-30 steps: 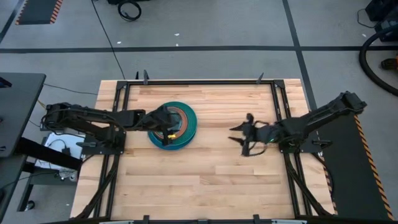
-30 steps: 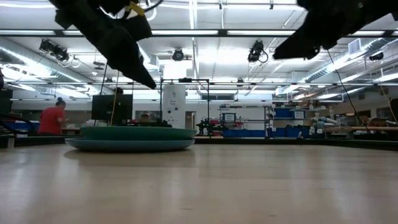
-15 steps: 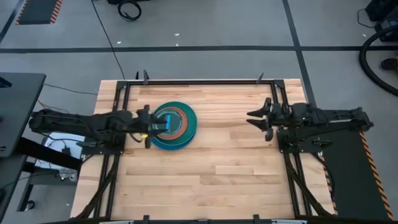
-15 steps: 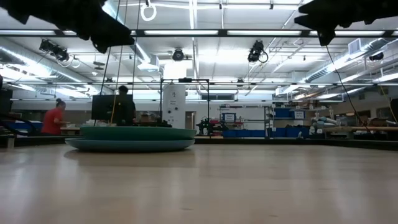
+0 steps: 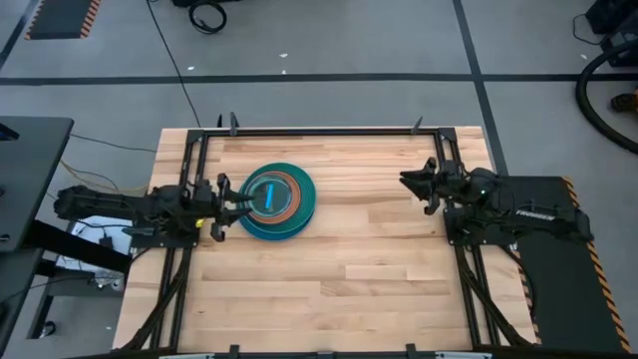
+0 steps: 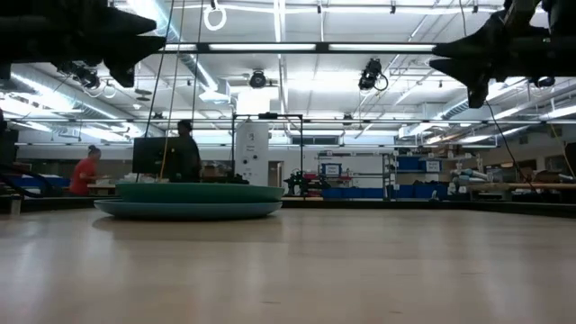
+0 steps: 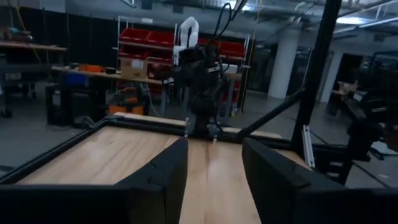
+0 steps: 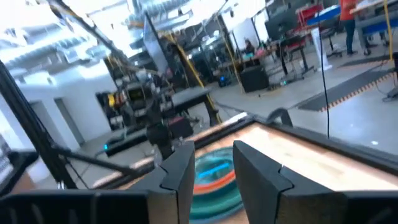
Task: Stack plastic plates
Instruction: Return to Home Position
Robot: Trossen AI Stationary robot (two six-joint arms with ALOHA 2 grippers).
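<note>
**One stack beside the left gripper, both grippers clear of it**

The left gripper [image 5: 225,202] sits off the counter [image 5: 339,289] surface near its left edge, its two fingers [image 7: 158,180] spread apart with bare wood showing in the gap between them. It holds nothing.

The stack of plastic plates [image 5: 277,199] lies just ahead of this gripper's fingertips, close but not touching them. The cyan plate [image 5: 267,194] is on top. An orange plate [image 5: 291,196] rings it from below, and a wide teal plate [image 5: 251,227] spreads out at the base. From the low view the stack rests flat on the counter, with the left arm well above it.

The right gripper [image 5: 415,188] is across the counter, well apart from the stack and pointing toward it. Its fingers [image 8: 258,168] are also parted and empty, and the stack shows in the gap between them, far ahead. This gripper is raised too, high in the low view.

Beyond the counter, a person in red [image 6: 85,171] is in the room.
</note>
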